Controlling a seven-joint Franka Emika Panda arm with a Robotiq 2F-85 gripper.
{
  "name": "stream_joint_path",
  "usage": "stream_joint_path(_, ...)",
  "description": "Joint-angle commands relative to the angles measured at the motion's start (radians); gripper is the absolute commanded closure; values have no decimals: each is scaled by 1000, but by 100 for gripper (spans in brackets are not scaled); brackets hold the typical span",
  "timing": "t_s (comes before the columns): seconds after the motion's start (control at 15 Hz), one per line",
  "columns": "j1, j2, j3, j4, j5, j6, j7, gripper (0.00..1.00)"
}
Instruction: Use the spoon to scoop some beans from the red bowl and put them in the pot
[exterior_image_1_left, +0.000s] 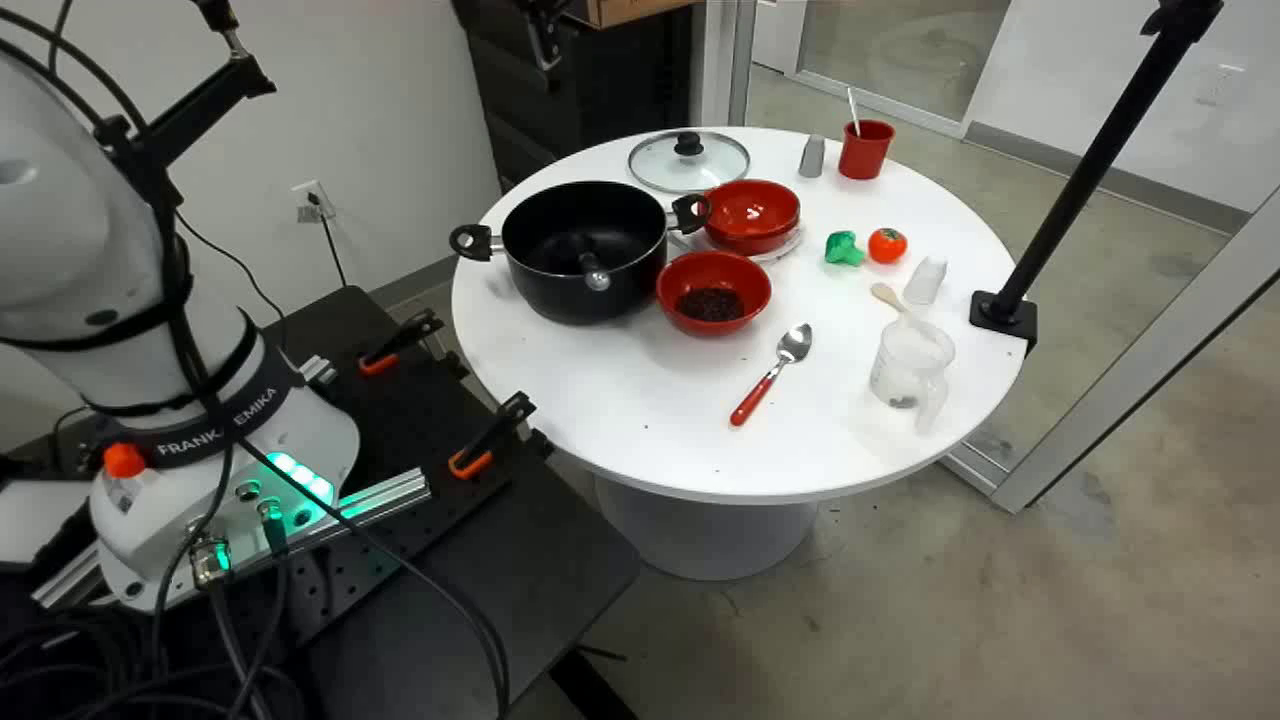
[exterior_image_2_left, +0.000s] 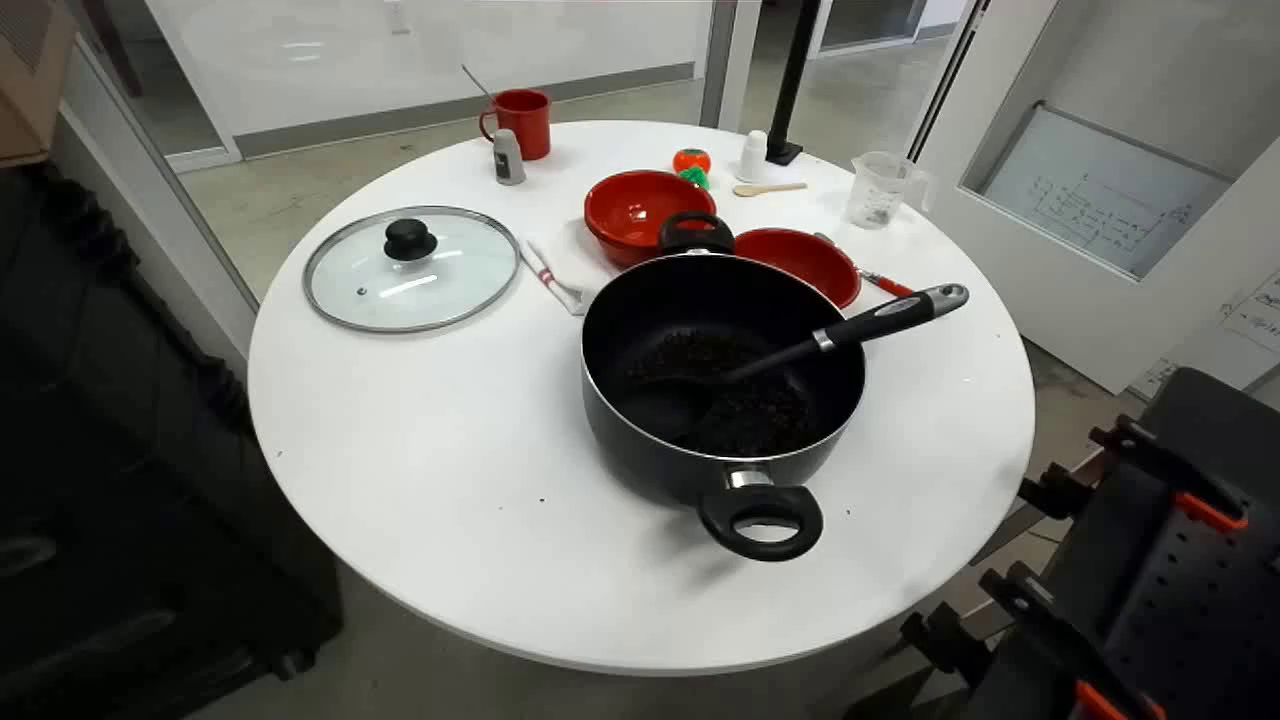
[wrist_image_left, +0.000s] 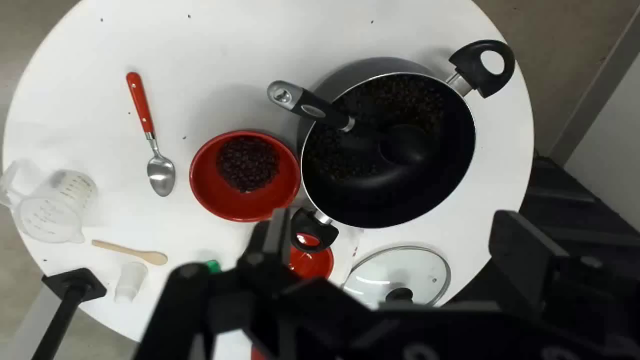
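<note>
The spoon, with red handle and silvery head, lies flat on the white table beside the red bowl. Dark beans cover part of that bowl's bottom. Right against the bowl stands the black pot, with more beans scattered inside it and a black ladle leaning on its rim. High above the table, my gripper holds its fingers wide apart in the wrist view, with nothing between them. Below that gap are the glass lid and one pot handle, out of reach.
Stacked red bowls and the glass lid sit behind the pot. A clear measuring cup, wooden spoon, toy tomato, two shakers and a red mug stand around the far side. A black pole rises at the table edge.
</note>
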Motion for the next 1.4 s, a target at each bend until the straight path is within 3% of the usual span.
stream_joint_path(0.0,-10,2,10,2,10,-3,-7,0)
stream_joint_path(0.27,5,93,-3,5,-18,175,-63,0)
stream_joint_path(0.67,-42,378,13,43,-73,384,-33,0)
stream_joint_path(0.93,-97,619,11,107,-124,453,-28,0)
stream_joint_path(1.33,-175,956,-22,272,-153,457,-53,0)
